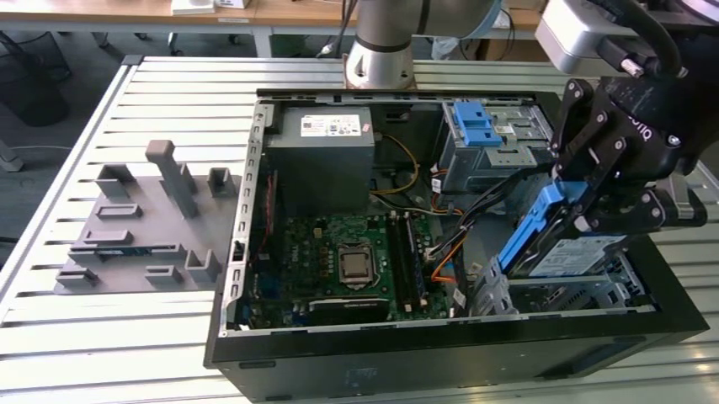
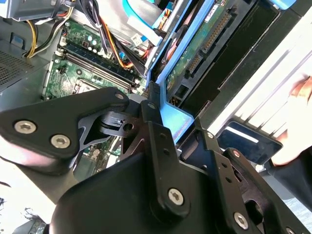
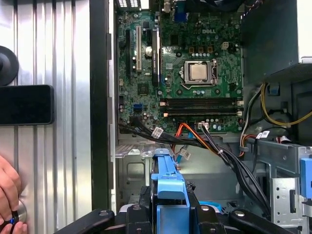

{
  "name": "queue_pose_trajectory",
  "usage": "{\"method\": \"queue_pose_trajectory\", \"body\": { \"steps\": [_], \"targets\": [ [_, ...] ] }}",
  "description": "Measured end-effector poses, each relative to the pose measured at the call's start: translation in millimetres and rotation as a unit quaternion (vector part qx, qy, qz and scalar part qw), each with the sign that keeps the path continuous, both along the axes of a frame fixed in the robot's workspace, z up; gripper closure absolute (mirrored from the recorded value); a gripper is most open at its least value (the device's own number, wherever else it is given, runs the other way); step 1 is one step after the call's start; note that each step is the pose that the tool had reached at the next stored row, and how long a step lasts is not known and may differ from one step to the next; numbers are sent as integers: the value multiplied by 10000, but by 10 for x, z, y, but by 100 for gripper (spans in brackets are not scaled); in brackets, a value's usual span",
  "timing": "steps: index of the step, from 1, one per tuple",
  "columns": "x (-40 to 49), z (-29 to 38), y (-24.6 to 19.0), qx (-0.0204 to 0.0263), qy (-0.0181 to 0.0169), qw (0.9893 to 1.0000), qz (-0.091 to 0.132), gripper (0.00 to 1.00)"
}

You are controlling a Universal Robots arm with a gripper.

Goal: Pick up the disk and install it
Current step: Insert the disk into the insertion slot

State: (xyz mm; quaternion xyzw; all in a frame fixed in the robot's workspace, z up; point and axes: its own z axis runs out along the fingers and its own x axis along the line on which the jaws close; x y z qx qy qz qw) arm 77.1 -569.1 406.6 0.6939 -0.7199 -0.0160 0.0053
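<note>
The disk (image 1: 567, 250) is a silver drive with a white-and-blue label and blue carrier rails. It hangs tilted, one end down, just above the metal drive cage (image 1: 567, 296) at the front corner of the open computer case (image 1: 450, 358), on the exterior view's right. My black gripper (image 1: 581, 212) is shut on its upper end. In the second wrist view the gripper (image 2: 168, 122) clamps the blue rail, and the disk's (image 2: 195, 53) green circuit side and connector face the camera. In the first wrist view the disk's blue rail (image 3: 168, 187) sticks out between the fingers.
Inside the case lie the motherboard (image 1: 348, 261), a grey power-supply box (image 1: 326, 151), loose cables (image 3: 195, 139) and a cage with a blue latch (image 1: 481, 126). A grey fixture (image 1: 146, 227) stands on the slatted table. A person's hand (image 3: 7, 190) and a black device (image 3: 24, 105) are beside the case.
</note>
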Motion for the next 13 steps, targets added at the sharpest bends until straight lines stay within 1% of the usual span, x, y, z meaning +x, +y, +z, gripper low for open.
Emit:
{"method": "queue_pose_trajectory", "body": {
  "steps": [13],
  "targets": [
    [0,-65,0,0,0,10000,0,64]
  ]
}}
